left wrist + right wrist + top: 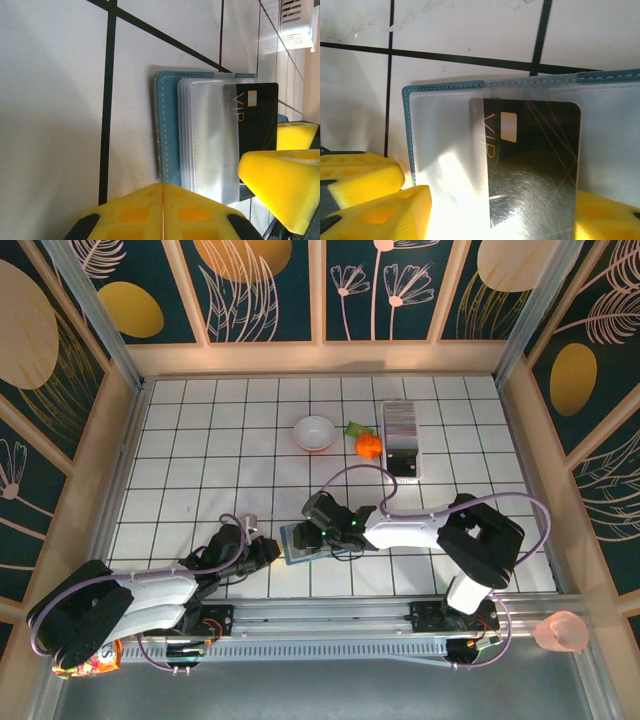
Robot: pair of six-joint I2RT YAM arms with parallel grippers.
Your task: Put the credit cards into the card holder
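The teal-blue card holder (298, 543) lies open on the tiles between my two grippers, its clear inner pockets (445, 150) facing up. A black VIP credit card (535, 165) lies partly on those pockets, with the teal edge (167, 130) showing beside them. My right gripper (500, 200) is open, its yellow fingers (385, 215) standing either side of the card. My left gripper (162, 200) is shut, its tip at the holder's near corner. A striped grey-white stack of credit cards (403, 420) stands in a rack at the back.
A white bowl (315, 432) and an orange toy (368, 444) sit at the back, left of the white card rack (405, 458). Wooden walls close in the tiled table (200, 440) on three sides. A pink cup (562, 630) sits outside at the right.
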